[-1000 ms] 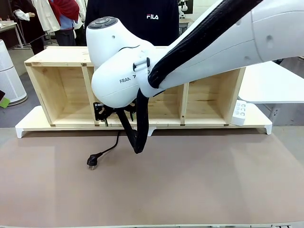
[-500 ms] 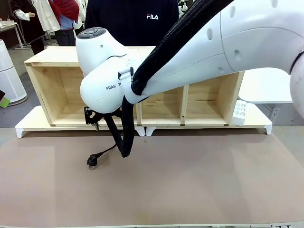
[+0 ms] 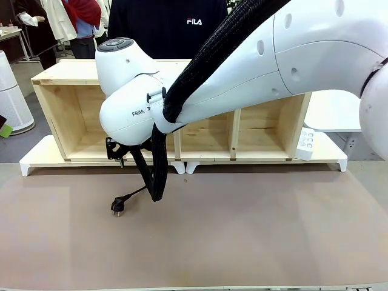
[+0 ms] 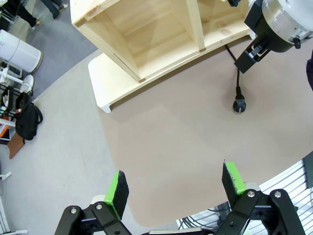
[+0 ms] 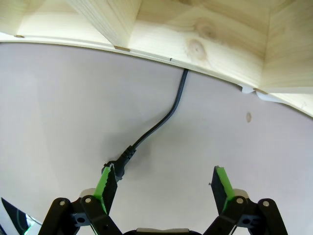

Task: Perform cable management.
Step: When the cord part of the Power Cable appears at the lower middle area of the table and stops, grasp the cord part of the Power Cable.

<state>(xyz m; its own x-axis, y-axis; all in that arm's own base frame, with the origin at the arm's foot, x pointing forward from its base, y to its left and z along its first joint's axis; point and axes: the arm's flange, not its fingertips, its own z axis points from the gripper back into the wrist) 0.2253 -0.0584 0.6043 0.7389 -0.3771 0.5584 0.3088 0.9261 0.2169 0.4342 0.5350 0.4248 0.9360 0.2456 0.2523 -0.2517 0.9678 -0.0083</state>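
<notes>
The cable [image 3: 134, 195] is a thin black cord that comes out from under the wooden shelf [image 3: 85, 115] and ends in a black plug [image 3: 117, 206] lying on the brown mat. My right gripper [image 3: 120, 159] hangs open just in front of the shelf's base, above and behind the plug. In the right wrist view the cable [image 5: 166, 117] curves down to the plug [image 5: 121, 163], close to the left finger, with the right gripper [image 5: 164, 183] open and empty. My left gripper [image 4: 175, 183] is open and empty, high over the table's corner, far from the plug [image 4: 239, 105].
A white power strip [image 3: 305, 144] leans at the shelf's right end. A person in a dark top [image 3: 170, 27] stands behind the shelf. My right arm's ribbed black hose [image 3: 156, 176] hangs in front of the cable. Bare mat [image 3: 254, 230] spreads right of the plug.
My right arm has swung left along the shelf front, most of it in the first half second. The plug has stayed in place. Both grippers remain open.
</notes>
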